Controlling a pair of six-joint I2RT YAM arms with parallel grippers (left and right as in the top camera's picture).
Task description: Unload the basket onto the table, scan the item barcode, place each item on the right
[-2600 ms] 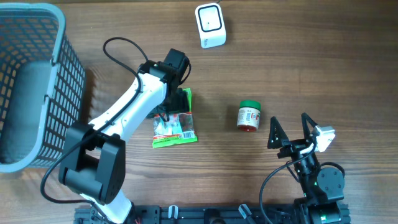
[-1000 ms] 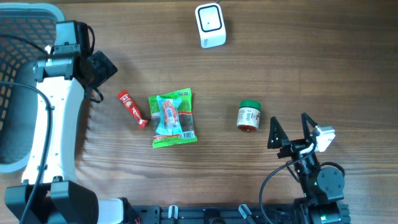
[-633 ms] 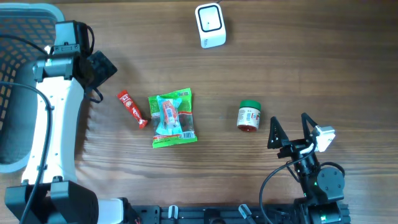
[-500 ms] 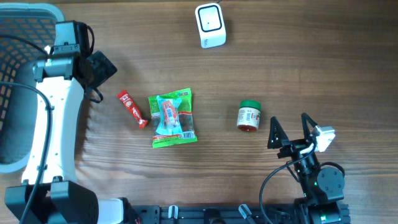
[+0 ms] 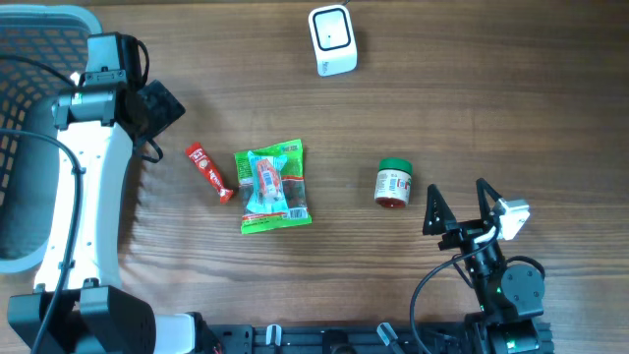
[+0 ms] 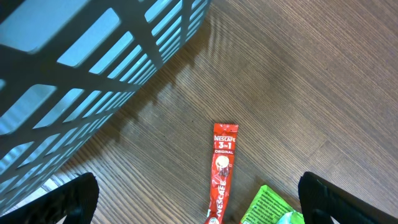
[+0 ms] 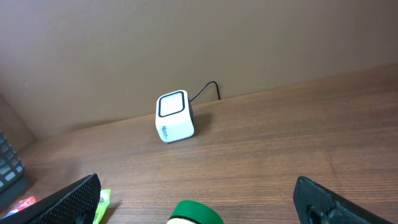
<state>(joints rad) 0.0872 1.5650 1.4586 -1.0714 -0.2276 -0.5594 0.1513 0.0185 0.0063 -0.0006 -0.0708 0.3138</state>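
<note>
Red Nescafé 3in1 Original sachet (image 6: 221,172)

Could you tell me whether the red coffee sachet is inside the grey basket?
No, the red coffee sachet lies on the wooden table outside the grey plastic basket.

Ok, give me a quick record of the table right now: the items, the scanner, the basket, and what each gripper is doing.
scanner: white cube scanner, at the far side of the table, cable behind it
items: red Nescafe sachet, green snack packet, green-lidded jar, in a row mid-table
basket: grey mesh basket, at the far left
left gripper: open, empty, between basket and sachet
right gripper: open, empty, just right of the jar
scan: no item picked up yet
</note>
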